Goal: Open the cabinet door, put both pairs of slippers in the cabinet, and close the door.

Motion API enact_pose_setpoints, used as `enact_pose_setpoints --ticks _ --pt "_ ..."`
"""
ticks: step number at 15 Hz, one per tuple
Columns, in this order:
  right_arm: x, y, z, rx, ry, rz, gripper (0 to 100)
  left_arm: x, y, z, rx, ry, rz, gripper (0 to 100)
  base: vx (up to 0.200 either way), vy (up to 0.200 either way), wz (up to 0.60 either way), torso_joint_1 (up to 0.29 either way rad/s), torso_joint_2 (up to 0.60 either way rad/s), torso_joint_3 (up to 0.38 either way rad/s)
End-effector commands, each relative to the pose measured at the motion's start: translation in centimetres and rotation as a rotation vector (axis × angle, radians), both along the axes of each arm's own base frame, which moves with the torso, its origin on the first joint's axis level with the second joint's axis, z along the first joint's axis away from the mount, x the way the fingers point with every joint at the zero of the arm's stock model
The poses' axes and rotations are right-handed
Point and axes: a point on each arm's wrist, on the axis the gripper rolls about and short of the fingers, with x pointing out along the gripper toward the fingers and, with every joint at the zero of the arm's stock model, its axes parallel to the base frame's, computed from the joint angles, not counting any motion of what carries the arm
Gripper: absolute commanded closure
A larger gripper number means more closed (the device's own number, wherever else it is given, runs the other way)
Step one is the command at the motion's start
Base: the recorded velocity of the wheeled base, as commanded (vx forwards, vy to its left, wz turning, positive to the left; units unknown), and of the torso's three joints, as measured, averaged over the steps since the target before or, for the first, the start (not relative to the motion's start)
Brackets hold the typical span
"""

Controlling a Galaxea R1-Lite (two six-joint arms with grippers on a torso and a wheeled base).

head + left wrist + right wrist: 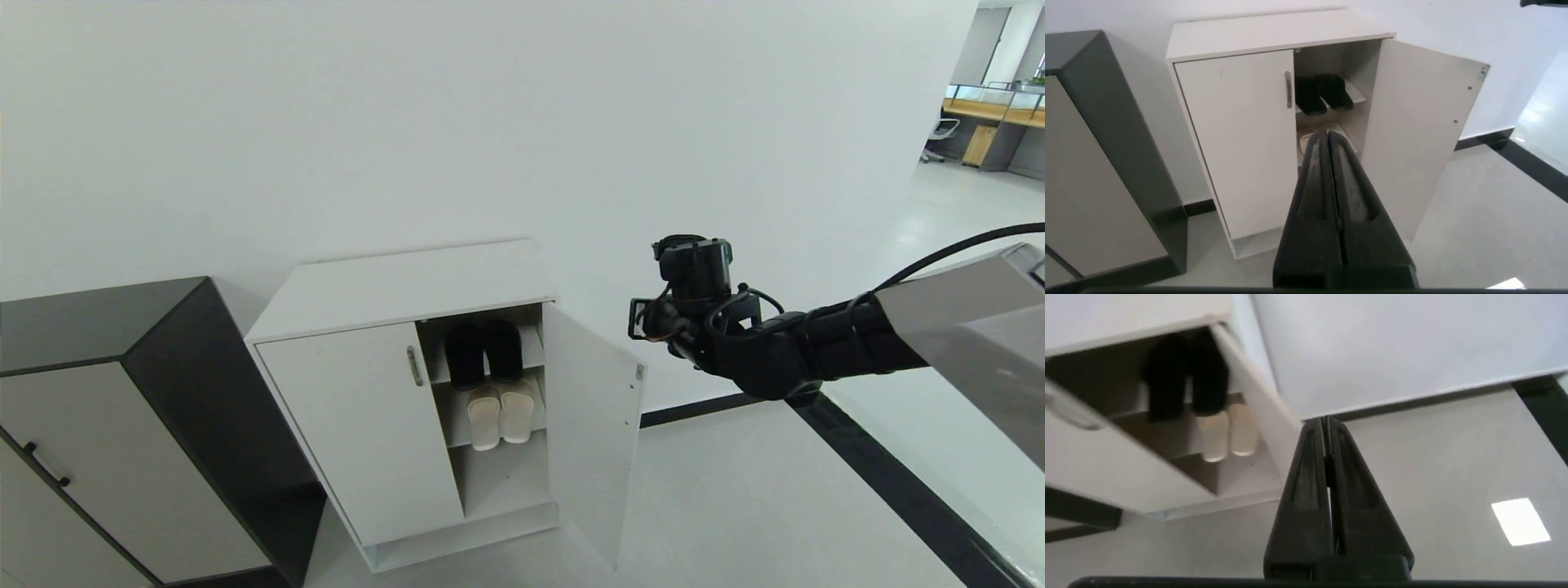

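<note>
The right gripper (1327, 425) has its two black fingers pressed together with nothing between them. It hangs in the air to the right of the cabinet's (392, 286) open right door (592, 425), apart from it. The left gripper (1328, 135) is likewise closed and carries nothing; it is held in front of the cabinet, pointing towards the opening.

Something small sits at the upper corner of the open door's inner face; it is too small to make out what it is.

The white cabinet stands against the wall (490, 122). Its left door (359, 425) is closed, with a slim handle (414, 365) at its inner edge. Inside, the black slippers (483, 353) lie side by side on the upper shelf, and the pale slippers (500, 415) lie side by side on the shelf below. A dark cabinet (188, 392) stands just beside the white one, on its left.
</note>
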Motion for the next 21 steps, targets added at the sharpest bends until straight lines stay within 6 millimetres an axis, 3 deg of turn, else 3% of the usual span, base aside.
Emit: enact_pose_setpoints --ticks 1,6,21 --pt "2.1 -0.1 -2.4 -0.017 0.03 -0.025 100 0.0 0.0 0.0 0.0 0.001 0.0 100 0.0 0.0 0.0 0.0 0.0 0.0" --pt "4.6 -0.3 -4.8 -0.02 0.04 -0.049 100 0.0 0.0 0.0 0.0 0.001 0.0 100 0.0 0.0 0.0 0.0 0.0 0.0" --pt "6.0 -0.2 -7.6 -0.044 0.086 -0.058 100 0.0 0.0 0.0 0.0 0.001 -0.001 100 0.0 0.0 0.0 0.0 0.0 0.0"
